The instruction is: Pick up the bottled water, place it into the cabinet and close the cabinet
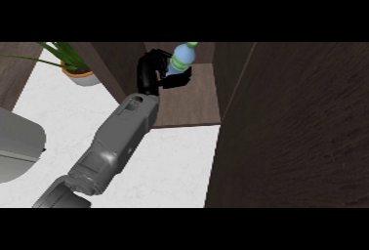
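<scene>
Nearest to the viewer, the white table [166,161] carries a grey rounded object [14,146] at its left edge, only partly in view. A grey forearm [115,146] rises from the lower edge and reaches toward the far side. To the right stands the open cabinet door [296,127], a wide dark wooden panel that covers the right part of the view.

Farther away, the cabinet [191,105] shows its brown shelf. Above this shelf the hand [153,73] has its fingers curled around the bottled water [180,59], which is upright or slightly tilted, with its green cap to the far side. I judge this is the left hand, although it shows near the middle; the right hand is not visible. At the far left a potted plant [75,68] stands on the table.

The placing step seems in progress. The next move probably calls for lowering the bottle onto the shelf, releasing it, then pulling back so that the door can swing shut.
</scene>
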Robot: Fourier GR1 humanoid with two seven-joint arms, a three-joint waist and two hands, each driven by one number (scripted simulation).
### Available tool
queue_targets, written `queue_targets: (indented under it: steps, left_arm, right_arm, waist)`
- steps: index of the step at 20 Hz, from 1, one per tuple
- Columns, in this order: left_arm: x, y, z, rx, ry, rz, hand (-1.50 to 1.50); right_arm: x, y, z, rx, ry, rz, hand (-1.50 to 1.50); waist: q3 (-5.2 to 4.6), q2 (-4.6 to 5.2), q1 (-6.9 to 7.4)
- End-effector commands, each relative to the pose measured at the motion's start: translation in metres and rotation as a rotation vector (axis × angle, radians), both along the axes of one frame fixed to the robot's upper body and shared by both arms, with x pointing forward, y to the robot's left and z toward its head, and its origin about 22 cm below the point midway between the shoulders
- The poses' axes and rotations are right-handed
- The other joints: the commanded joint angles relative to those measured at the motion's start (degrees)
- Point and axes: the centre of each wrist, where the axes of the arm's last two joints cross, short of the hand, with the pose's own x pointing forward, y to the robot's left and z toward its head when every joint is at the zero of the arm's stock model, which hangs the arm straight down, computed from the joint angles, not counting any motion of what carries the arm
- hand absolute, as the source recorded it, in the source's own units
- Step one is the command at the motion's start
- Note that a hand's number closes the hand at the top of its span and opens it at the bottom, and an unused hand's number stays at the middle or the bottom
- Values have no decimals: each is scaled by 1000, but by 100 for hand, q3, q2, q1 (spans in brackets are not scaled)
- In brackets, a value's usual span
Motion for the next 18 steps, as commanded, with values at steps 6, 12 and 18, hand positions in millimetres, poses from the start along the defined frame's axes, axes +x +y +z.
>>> queue_targets:
  steps: [6, 12, 18]
  left_arm:
    - [2, 18, -11, 104, 5, 81, -150]
    - [-7, 27, -32, 242, 62, 79, -150]
    - [-12, 24, -39, 249, 45, 132, -150]
  right_arm:
    - [-7, -3, 4, -3, -33, 36, -150]
    - [-13, -2, 10, 18, -41, 44, -150]
    - [-16, -10, 17, 16, -43, 49, -150]
  waist:
    - [2, 52, -74]
    - [-1, 36, -79]
    - [-4, 57, -125]
